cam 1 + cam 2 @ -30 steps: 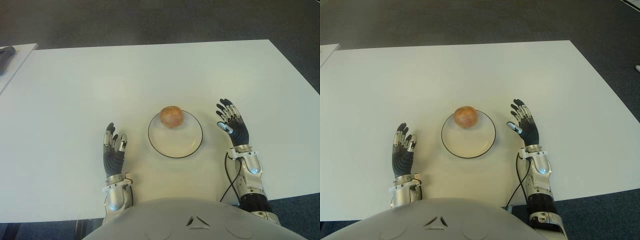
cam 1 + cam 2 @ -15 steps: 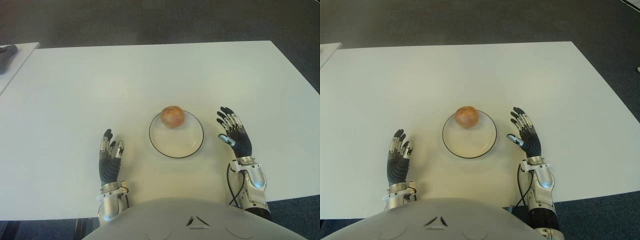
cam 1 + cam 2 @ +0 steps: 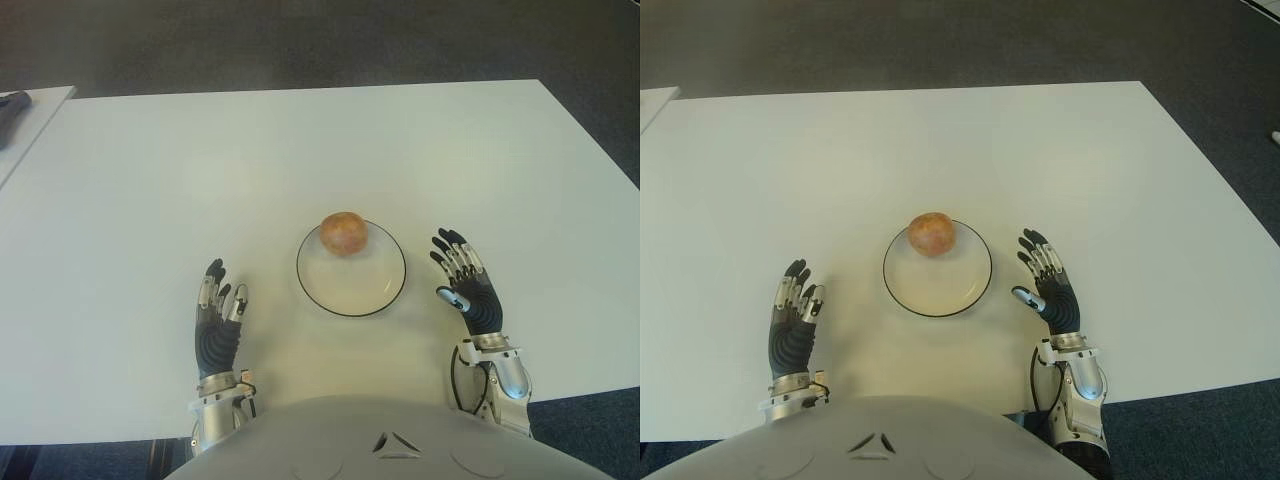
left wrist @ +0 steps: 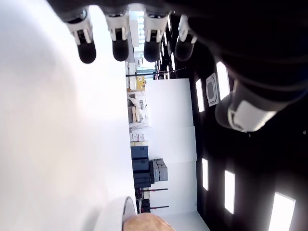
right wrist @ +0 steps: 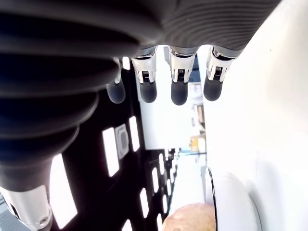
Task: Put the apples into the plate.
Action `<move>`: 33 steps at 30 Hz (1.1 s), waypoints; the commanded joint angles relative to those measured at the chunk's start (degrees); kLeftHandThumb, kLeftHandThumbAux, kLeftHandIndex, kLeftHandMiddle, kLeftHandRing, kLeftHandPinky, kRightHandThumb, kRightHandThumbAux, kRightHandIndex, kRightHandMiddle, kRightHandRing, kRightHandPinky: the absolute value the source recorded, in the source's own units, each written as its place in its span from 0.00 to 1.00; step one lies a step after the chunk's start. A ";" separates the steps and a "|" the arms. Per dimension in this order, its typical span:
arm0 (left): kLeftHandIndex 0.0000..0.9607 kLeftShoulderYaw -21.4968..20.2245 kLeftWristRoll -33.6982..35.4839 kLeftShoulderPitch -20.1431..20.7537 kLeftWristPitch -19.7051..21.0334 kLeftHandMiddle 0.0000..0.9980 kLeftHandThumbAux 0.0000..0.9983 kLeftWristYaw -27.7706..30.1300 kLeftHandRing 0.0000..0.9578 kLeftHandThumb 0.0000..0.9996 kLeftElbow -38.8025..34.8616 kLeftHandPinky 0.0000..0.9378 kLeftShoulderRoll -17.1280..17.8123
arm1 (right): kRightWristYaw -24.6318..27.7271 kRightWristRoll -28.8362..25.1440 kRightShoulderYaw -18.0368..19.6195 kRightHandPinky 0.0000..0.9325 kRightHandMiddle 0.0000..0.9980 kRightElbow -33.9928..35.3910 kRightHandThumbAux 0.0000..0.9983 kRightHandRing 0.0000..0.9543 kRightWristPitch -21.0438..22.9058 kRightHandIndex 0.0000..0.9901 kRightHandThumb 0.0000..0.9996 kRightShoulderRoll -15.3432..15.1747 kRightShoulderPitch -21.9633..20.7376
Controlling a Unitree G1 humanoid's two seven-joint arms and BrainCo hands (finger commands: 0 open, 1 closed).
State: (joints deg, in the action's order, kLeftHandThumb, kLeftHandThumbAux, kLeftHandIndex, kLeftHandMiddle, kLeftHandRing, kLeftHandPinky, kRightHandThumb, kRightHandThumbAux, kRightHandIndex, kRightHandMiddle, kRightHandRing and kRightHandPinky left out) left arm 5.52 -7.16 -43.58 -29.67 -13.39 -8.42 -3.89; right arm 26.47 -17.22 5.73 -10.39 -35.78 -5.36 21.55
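Landmark = plate [image 3: 352,290], white w/ thin dark rim, sitting on the white tabletop [image 3: 300,150] near the robot's edge.

Far left of the plate, beyond the tabletop's left edge: corner of a 2nd white surface [image 3: 30,120] w/ a dark object [image 3: 10,105] on it, too cut off to identify.

Left of the plate, well apart from it and closer to the robot: left hand [image 3: 218,322], palm sideways toward the plate over the tabletop, fingers straight and slightly spread, holding nothing. Left wrist view confirms: 4 fingertips [image 4: 119,45] extended side by side, thumb off to the side, nothing between them. No contact w/ the tabletop.

On the plate: 1 apple [image 3: 344,233], reddish-yellow, sitting at the far part of the plate, touching the inside close to the rim. Rest of the plate bare. Apple + plate edge also show in both wrist views at a distance.

Right of the plate, near it but not touching: right hand [image 3: 466,290], fingers extended and fanned apart, thumb angled toward the plate, empty. Right wrist view: 4 fingertips [image 5: 179,89] straight in a row, nothing gripped. A dark cable [image 3: 456,375] loops by the right wrist at the tabletop's near edge.

Around the tabletop: dark carpet floor [image 3: 300,40].
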 commanded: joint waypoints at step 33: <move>0.15 -1.64 3.62 -3.77 -1.19 0.09 0.47 4.44 0.07 0.07 -2.76 0.07 1.60 | -9.20 6.00 -2.58 0.13 0.10 -2.37 0.61 0.10 -4.94 0.06 0.21 5.40 5.11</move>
State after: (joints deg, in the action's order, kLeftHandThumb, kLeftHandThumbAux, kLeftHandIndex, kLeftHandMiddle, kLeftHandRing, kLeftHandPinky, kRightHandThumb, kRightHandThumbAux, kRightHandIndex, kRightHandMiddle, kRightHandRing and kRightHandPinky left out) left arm 4.26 -4.36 -47.42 -30.27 -10.14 -11.44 -2.80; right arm 17.54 -11.93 3.43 -9.36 -40.74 -0.80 26.02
